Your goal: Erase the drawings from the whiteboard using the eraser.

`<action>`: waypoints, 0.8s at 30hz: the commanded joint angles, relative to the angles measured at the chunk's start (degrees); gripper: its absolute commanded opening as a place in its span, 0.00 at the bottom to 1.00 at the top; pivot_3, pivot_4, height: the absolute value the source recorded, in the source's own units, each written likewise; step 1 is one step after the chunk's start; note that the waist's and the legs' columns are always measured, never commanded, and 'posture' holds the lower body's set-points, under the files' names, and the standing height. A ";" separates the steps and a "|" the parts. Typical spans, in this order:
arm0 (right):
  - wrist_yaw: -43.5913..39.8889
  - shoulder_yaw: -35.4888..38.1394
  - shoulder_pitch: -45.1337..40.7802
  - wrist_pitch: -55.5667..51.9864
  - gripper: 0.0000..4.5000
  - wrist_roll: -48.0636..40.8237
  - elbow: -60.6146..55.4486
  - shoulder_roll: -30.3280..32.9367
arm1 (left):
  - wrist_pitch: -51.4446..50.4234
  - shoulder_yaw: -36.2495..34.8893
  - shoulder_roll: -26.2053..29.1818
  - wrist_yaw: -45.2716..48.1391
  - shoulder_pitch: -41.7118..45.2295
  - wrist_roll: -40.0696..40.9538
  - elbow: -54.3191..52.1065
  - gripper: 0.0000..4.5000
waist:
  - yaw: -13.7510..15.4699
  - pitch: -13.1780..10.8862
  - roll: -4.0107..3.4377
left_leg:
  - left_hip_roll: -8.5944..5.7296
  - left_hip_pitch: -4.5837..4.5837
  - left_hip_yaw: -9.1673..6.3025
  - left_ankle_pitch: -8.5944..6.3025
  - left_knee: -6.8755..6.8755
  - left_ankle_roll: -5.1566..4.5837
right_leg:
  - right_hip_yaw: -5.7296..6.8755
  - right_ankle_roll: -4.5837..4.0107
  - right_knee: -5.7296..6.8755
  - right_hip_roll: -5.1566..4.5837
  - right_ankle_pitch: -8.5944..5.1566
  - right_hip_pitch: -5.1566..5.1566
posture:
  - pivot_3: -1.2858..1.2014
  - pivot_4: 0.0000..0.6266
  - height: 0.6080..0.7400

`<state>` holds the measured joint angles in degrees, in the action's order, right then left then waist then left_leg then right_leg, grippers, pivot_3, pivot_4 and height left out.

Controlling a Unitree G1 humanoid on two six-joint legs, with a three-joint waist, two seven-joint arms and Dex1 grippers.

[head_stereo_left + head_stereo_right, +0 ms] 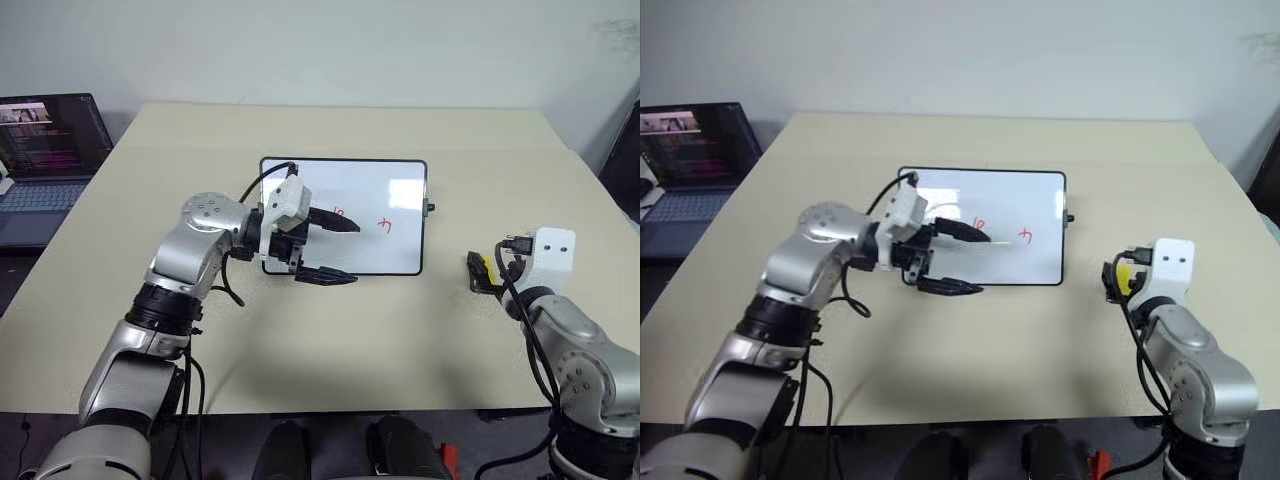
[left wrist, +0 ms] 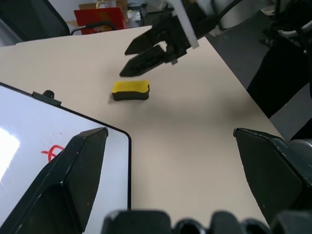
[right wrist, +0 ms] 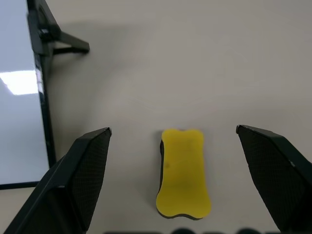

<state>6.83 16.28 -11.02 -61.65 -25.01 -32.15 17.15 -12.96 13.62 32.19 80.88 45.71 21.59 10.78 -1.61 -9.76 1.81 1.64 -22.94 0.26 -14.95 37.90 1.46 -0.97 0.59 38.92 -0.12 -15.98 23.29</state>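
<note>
The whiteboard [image 1: 345,190] stands propped up at the middle of the beige table [image 1: 300,340], with red drawings [image 1: 385,225] on its right half. One red mark [image 2: 52,153] also appears in the left wrist view. My left gripper [image 1: 330,248] hovers open over the board's near left part, pointing right, with nothing between its fingers. The yellow eraser [image 3: 183,173], dark underneath, lies on the table to the right of the board [image 2: 130,90]. My right gripper [image 3: 173,129] is open just above the eraser, a finger on either side of it and not closed on it.
A laptop [image 1: 50,150] stands open beyond the table's left edge. A small black knob [image 1: 431,208] sticks out of the board's right side. Bare tabletop lies between the board and the eraser and along the near edge.
</note>
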 commanded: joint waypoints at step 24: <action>-7.01 -2.35 -5.33 7.95 1.00 8.31 14.19 0.54 | 2.22 -0.32 -3.07 0.80 1.69 -2.20 -0.61 1.00 | -0.10 0.00 -0.01 | 0.03 0.02 0.01 -0.01 0.00 -0.02 | -0.02 0.00 0.06 0.02 0.00 0.03 | 0.52 0.24 1.00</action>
<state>0.04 13.75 -15.25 -55.44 -17.02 -17.48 17.60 -11.24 14.26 29.17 81.15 45.87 19.15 11.69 -1.71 -9.76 1.80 1.67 -22.93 0.27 -14.96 37.90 1.44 -0.99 0.59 38.97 -0.10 -15.99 23.32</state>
